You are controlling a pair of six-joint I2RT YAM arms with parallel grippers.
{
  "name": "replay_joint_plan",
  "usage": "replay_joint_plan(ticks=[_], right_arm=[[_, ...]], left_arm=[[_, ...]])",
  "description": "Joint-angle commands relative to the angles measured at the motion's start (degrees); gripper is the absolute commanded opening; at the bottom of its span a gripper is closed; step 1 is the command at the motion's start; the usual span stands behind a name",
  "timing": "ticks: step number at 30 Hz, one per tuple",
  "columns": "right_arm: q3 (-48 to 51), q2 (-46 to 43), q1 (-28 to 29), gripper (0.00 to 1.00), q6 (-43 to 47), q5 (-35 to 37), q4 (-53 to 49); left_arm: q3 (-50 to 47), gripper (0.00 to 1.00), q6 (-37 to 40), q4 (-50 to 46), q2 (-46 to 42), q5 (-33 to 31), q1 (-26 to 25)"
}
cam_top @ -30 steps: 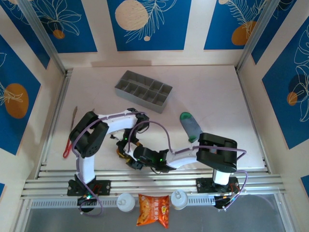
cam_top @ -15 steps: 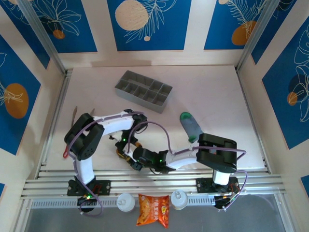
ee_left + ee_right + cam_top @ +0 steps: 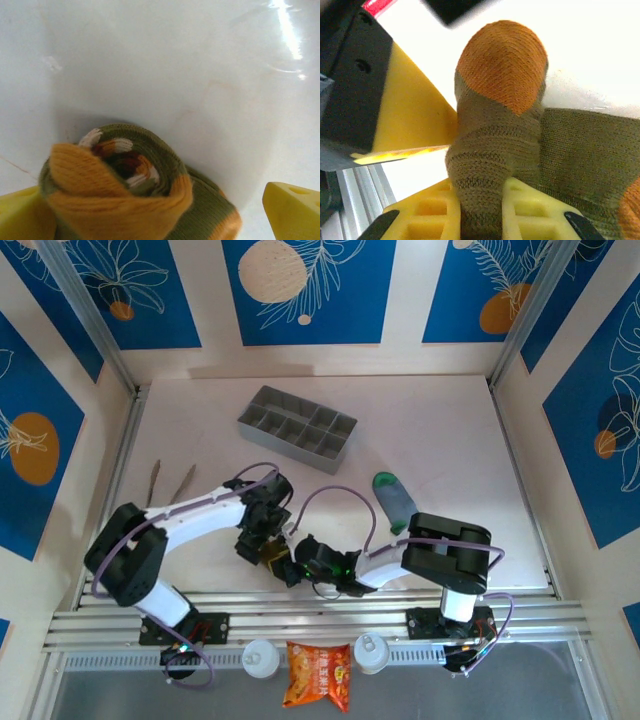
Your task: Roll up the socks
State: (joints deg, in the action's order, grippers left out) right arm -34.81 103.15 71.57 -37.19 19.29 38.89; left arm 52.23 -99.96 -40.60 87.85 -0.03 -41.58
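Left end effector (image 3: 258, 538): open. In the left wrist view its yellow fingers (image 3: 291, 209) stand wide apart on either side of the olive-brown sock (image 3: 117, 187). The left-hand finger sits right against the roll and the right-hand finger is clear of it.

Right end effector (image 3: 480, 205): closed on the olive-brown sock. In the right wrist view a fold of the olive fabric is pinched between the two yellow fingers (image 3: 427, 212), and the orange toe stands above the pinch. One yellow-and-black finger of the left end effector lies just beside the sock on the left.

Olive-brown sock: rolled into a coil with orange, cream and dark stripes visible at its centre. It rests on the white bench (image 3: 450, 440) near the front edge, between the two end effectors.

Grey-blue sock (image 3: 394, 503): lies flat and unrolled on the bench, green toe away from the arm bases, apart from both end effectors.

Grey compartment tray (image 3: 297, 427): toward the rear of the bench, well apart from both socks.
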Motion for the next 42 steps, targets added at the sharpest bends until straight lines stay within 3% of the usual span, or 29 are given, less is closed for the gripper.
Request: replay_joint_plan(ticks=[1, 6, 12, 15, 23, 30, 37, 42], right_arm=[[5.34, 7.84, -0.47, 0.00, -5.85, -2.50, -16.48], [6.35, 8.10, -0.50, 0.00, -9.00, -2.94, -16.28], [7.71, 8.72, -0.71, 0.00, -12.17, -3.72, -16.88], [8.09, 9.49, -1.11, 0.00, -13.15, -4.79, -16.73], [8.79, 11.83, -3.42, 0.00, -17.27, -8.19, -15.08], [9.68, 12.47, -5.84, 0.00, -18.85, -9.07, -13.93], [2.53, 8.50, -5.79, 0.00, -5.43, -7.18, -21.83], [-4.35, 5.33, -6.66, 0.00, 8.48, -7.35, -24.84]], left_arm=[[-2.71, 1.00, 0.15, 4.78, -6.06, -0.39, 0.71], [-6.98, 0.98, 0.73, 1.63, -13.59, -0.34, 0.66], [-11.10, 0.76, 0.57, 0.91, -17.67, 0.50, -1.08], [-14.04, 0.71, -0.79, 4.48, -18.18, 0.33, -1.98], [-16.10, 0.66, -3.51, 14.37, -12.10, 0.21, -6.56], [-19.60, 0.45, -5.49, 14.88, -6.35, 0.71, -11.20], [-24.68, 0.00, -8.04, 15.10, -4.23, 0.49, -10.32], [-25.83, 0.00, -8.76, 17.51, -4.38, -1.02, -6.07]])
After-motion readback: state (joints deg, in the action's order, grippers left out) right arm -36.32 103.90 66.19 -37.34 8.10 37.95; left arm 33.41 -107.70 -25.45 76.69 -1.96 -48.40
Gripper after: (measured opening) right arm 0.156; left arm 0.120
